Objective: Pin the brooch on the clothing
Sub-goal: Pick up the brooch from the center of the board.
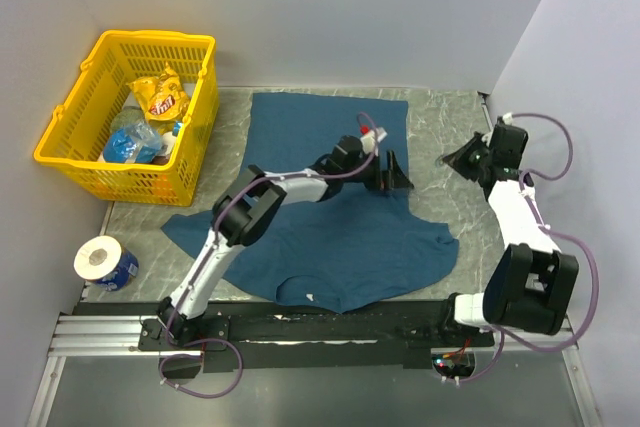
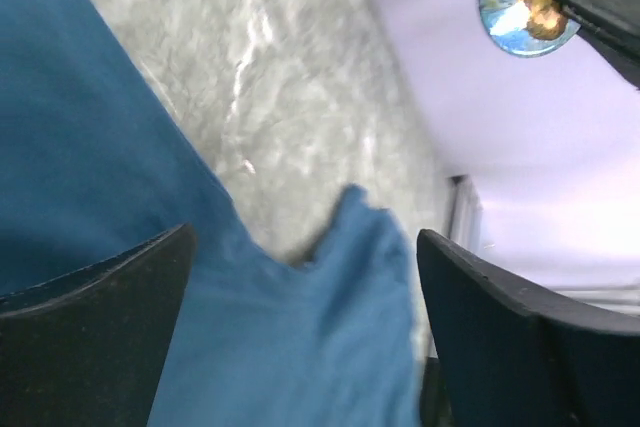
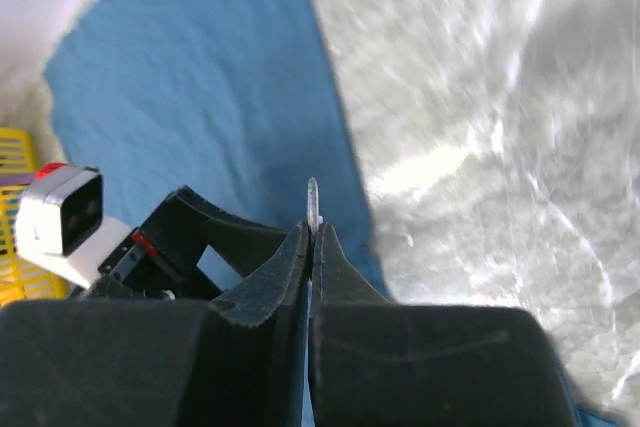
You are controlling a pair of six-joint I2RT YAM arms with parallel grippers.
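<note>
Holding brooch (image 3: 313, 197) edge-on just beyond shirt's (image 1: 330, 247) right edge, right gripper (image 3: 312, 239) jaws clamped on it; left gripper (image 1: 396, 171) jaws wide open, empty, over shirt's right edge. Advice: steady fabric first, then lower brooch flat onto shirt

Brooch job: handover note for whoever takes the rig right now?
Left gripper: open, empty, over the T-shirt near its right edge.
Right gripper: shut on the brooch, held raised beside the T-shirt, not touching the fabric.
T-shirt: spread on the table, neck toward the arm bases.
Done: brooch is in grasp.
Left: bring it to the fabric and pin it.
</note>
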